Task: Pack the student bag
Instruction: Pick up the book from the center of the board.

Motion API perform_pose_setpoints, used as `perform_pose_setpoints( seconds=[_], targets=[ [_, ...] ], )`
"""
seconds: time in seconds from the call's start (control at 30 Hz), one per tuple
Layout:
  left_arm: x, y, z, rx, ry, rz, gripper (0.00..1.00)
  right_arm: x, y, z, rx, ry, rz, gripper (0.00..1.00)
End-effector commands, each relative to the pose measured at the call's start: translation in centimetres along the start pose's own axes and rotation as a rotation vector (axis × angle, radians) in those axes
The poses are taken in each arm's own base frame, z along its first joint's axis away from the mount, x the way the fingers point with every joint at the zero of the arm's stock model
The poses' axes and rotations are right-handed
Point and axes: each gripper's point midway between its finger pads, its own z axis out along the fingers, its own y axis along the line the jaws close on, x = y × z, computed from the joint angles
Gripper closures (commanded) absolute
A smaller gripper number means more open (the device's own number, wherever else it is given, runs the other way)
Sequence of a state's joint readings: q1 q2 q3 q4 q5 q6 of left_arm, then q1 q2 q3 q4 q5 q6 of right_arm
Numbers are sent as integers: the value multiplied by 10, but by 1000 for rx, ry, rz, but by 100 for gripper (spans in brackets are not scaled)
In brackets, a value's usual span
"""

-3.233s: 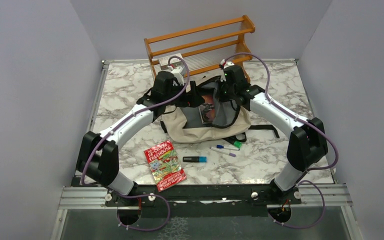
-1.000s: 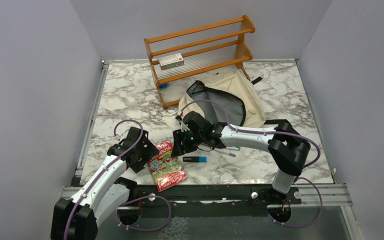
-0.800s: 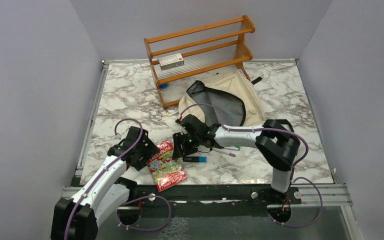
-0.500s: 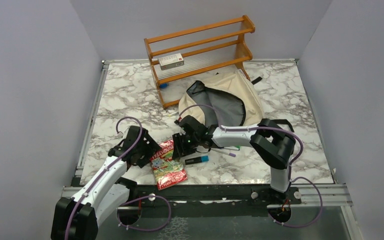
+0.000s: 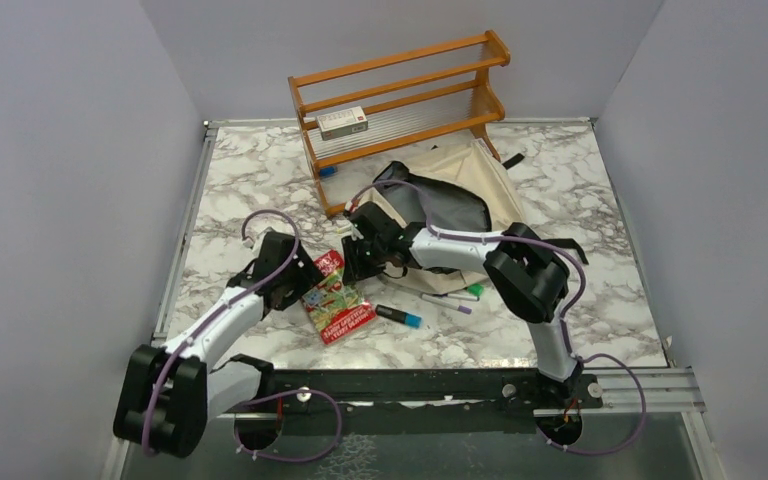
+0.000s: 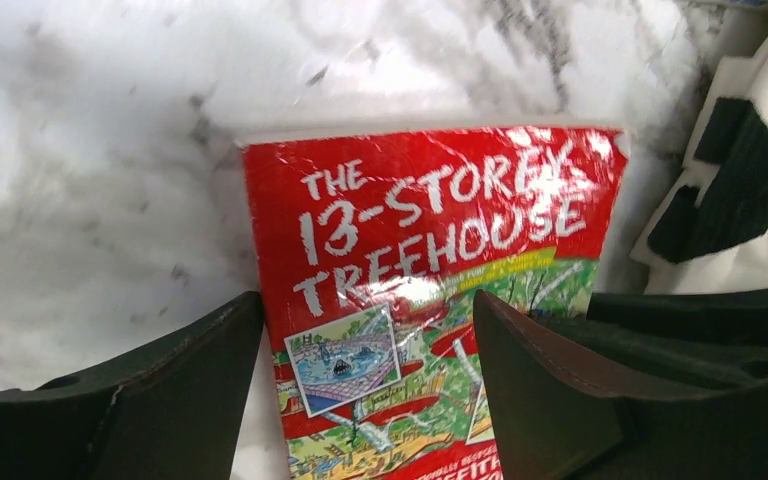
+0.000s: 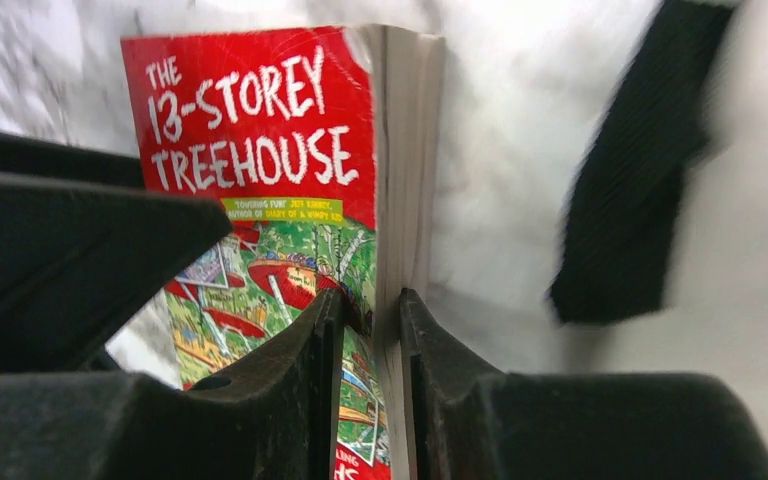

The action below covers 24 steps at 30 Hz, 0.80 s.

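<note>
Right jaws: slightly open at the page edge of the book (image 7: 260,150). Left jaws: open, straddling its cover. Book: dragged up the table (image 5: 250,190) toward the student bag (image 5: 495,195), which lies open just behind. Judged: pick-up begun, packing pending.
</note>
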State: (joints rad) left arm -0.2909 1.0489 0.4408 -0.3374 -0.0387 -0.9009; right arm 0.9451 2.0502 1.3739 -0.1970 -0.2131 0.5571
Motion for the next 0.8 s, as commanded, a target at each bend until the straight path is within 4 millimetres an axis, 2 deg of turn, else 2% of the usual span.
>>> perform_pose_setpoints(
  seconds=[0.0,0.07,0.17,0.27,0.37,0.6,0.77],
  targets=[
    [-25,-32,16,71,-2,87,23,-51,-6,9,-20,-114,-28,72],
    [-38,-34,21,38,-3,107,22,-61,-10,7,-26,-122,-36,70],
    [-45,-32,24,13,10,117,17,-62,-17,4,-17,-110,-49,58],
    [-40,-30,22,23,23,114,12,-53,-25,1,0,-87,-49,48],
    [-28,-23,19,30,47,97,10,-42,-31,0,-3,-59,-39,45],
    [-5,-14,4,87,66,40,9,-24,-34,2,-20,14,-21,49],
    [-1,-17,-2,129,68,46,9,-15,-56,10,46,44,44,61]
  ],
)
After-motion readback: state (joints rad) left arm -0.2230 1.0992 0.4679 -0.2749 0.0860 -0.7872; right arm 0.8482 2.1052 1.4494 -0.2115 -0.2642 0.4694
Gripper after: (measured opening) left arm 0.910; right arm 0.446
